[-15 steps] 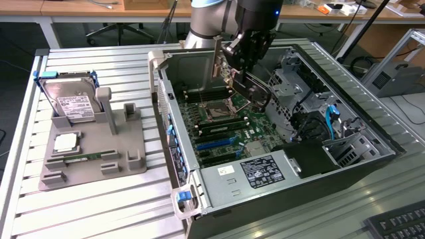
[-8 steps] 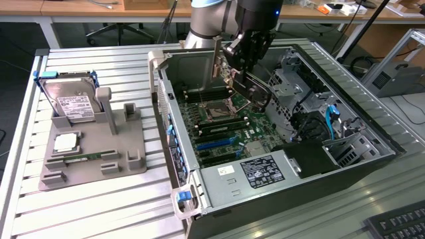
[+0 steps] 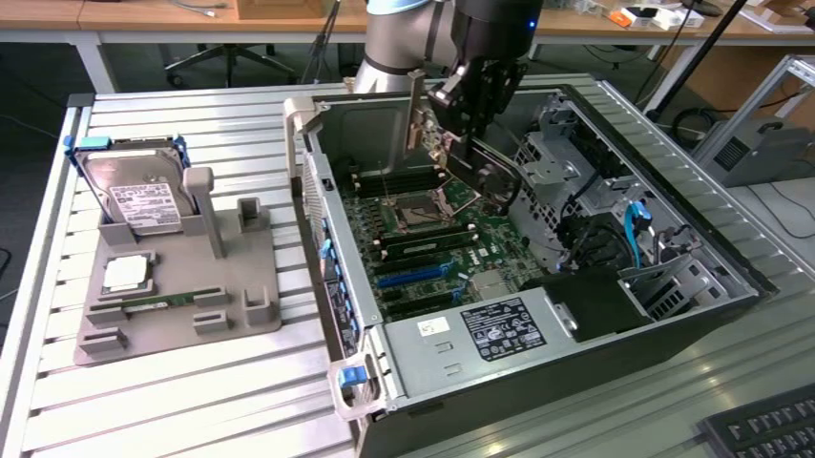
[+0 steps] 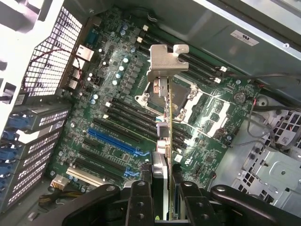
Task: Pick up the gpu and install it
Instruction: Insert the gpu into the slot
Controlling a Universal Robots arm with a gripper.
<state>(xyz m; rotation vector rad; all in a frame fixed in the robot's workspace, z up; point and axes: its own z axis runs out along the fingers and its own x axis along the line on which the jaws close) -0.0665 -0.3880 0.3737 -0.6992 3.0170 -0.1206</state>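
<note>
Nearest the exterior camera, the open computer case [image 3: 421,353] lies on its side on the slatted metal counter [image 3: 191,401], with its power supply [image 3: 497,329] at the near end. To the exterior view's left of the case, a gray fixture [image 3: 191,296] rests on the counter and carries a hard drive [image 3: 143,202] standing on edge. Inside the case, the motherboard [image 3: 421,243] lies flat, its blue expansion slots [image 4: 113,139] unoccupied. Above the middle of the case, over the processor socket [image 4: 193,101], the gpu [image 3: 482,170] hangs tilted and is not seated in any slot. The jaws are clamped on the gpu: the wrist view shows it edge-on between the two black fingers [image 4: 139,202], with the silver end bracket [image 4: 167,61] at its far end. Behind the case, the arm [image 3: 395,43] rises.
</note>
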